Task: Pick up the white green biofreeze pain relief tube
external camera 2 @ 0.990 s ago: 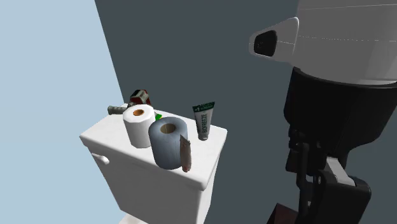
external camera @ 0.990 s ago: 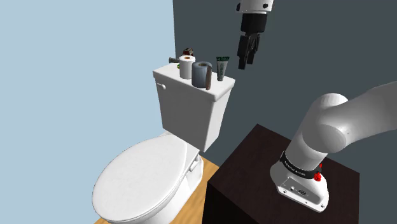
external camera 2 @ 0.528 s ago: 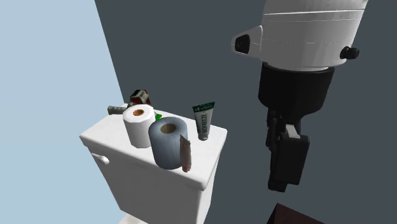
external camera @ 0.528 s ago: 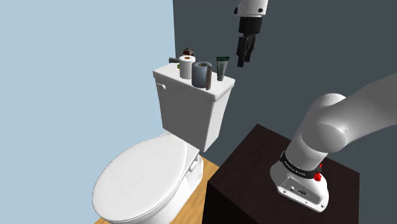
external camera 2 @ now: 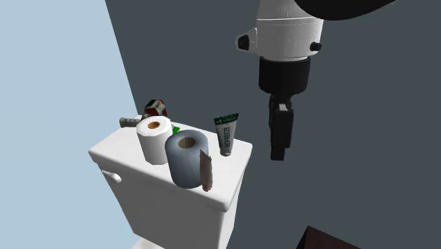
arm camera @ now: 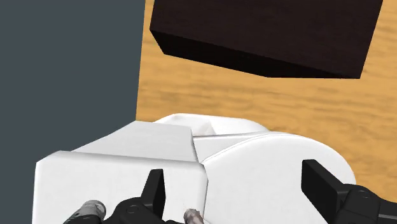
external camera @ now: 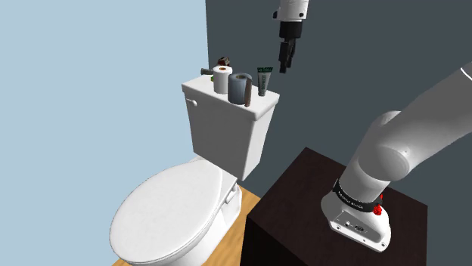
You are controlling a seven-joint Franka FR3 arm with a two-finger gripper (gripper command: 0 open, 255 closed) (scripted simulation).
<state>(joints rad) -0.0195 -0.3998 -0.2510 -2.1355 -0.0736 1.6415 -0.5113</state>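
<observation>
Observed gripper (external camera 2: 278, 152) empty, fingers spread, hanging in air beside toilet tank (external camera 2: 169, 212) (dark-wall end), clear of tube (external camera 2: 227, 133) standing upright on tank lid near grey paper roll (external camera 2: 187, 160).

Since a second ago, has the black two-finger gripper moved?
Yes. In the second exterior view the black two-finger gripper has shifted left, closer to the upright white-and-green tube on the white toilet tank.
</observation>
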